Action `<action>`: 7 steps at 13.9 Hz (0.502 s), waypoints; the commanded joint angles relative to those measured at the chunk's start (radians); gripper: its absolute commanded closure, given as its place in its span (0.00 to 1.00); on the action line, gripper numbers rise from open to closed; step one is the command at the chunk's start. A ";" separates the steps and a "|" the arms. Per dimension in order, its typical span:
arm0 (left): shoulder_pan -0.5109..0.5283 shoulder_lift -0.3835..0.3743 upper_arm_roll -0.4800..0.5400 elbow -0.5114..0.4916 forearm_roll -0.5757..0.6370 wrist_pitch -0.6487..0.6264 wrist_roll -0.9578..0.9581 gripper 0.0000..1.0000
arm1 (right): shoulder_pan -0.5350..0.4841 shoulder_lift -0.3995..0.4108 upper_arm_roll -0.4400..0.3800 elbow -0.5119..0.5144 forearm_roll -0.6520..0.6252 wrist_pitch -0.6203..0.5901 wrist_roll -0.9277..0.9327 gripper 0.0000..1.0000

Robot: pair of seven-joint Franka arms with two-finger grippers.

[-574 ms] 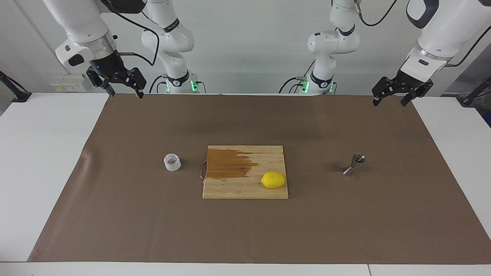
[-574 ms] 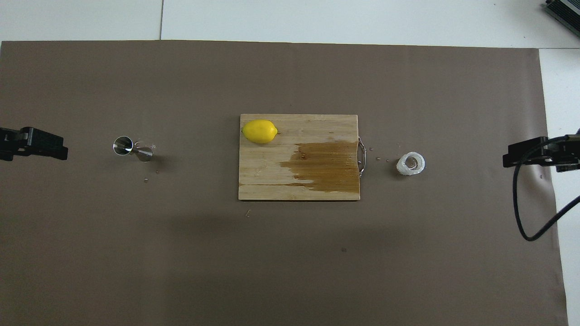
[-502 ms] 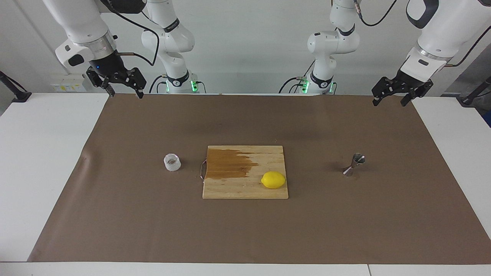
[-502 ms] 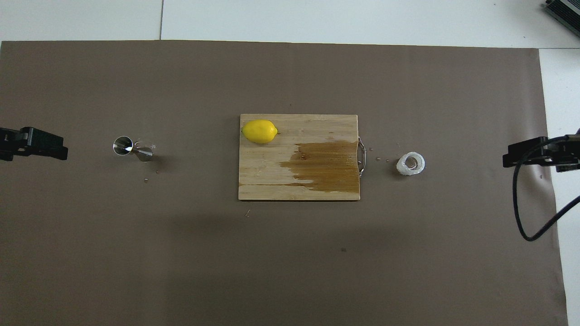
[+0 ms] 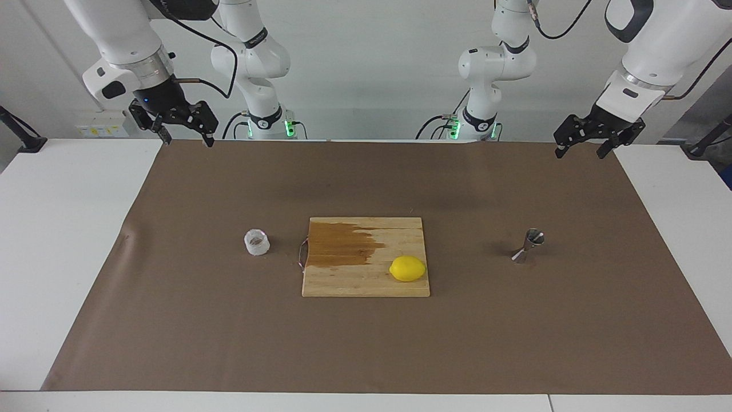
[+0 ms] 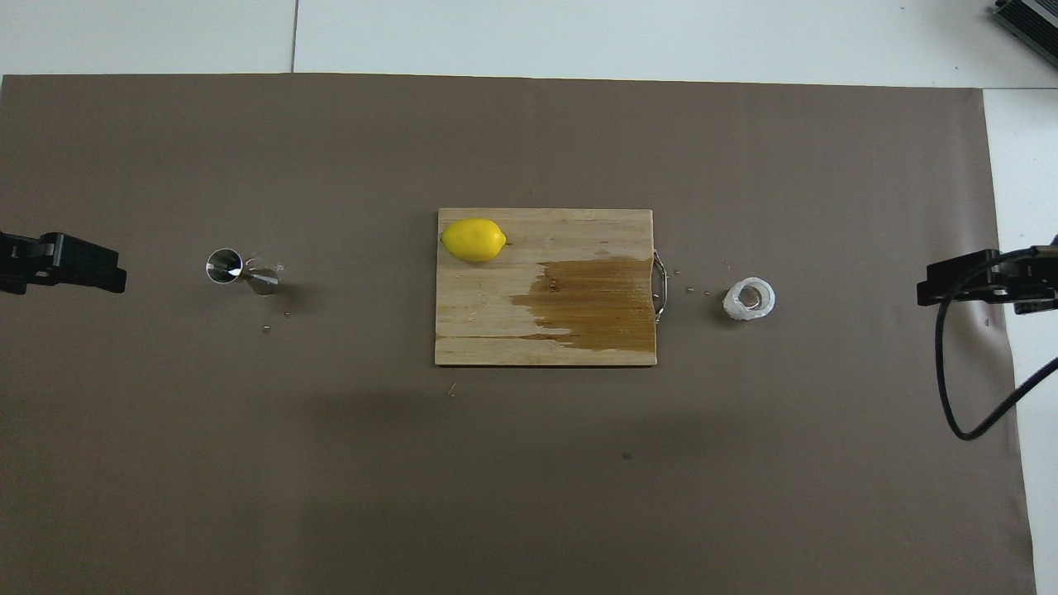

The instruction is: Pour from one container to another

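The small translucent ribbed cup (image 5: 257, 242) (image 6: 750, 298) stands upright on the brown mat, beside the cutting board toward the right arm's end of the table. The steel hourglass jigger (image 5: 528, 246) (image 6: 240, 271) stands upright on the mat toward the left arm's end. My right gripper (image 5: 187, 141) hangs open and empty above the middle of the mat's right-arm end, well away from the cup. My left gripper (image 5: 579, 154) is also open and empty, raised over the middle of the mat's left-arm end, apart from the jigger.
A wooden cutting board (image 5: 354, 283) (image 6: 496, 335) lies mid-table between cup and jigger, with a dark wet stain and a metal handle facing the cup. A yellow lemon (image 5: 408, 268) (image 6: 474, 240) rests on the board. Small droplets dot the mat near both containers.
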 commanded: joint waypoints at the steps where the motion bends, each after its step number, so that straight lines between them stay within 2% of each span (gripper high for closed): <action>1: -0.009 -0.025 0.013 -0.023 -0.009 -0.009 -0.009 0.00 | -0.016 -0.008 0.007 0.000 0.015 -0.004 0.002 0.00; 5: -0.002 -0.022 0.019 -0.018 -0.009 0.006 -0.015 0.00 | -0.016 -0.008 0.007 0.000 0.015 -0.004 0.002 0.00; 7: 0.045 -0.023 0.030 -0.024 -0.004 0.032 -0.013 0.00 | -0.016 -0.008 0.007 0.000 0.015 -0.004 0.002 0.00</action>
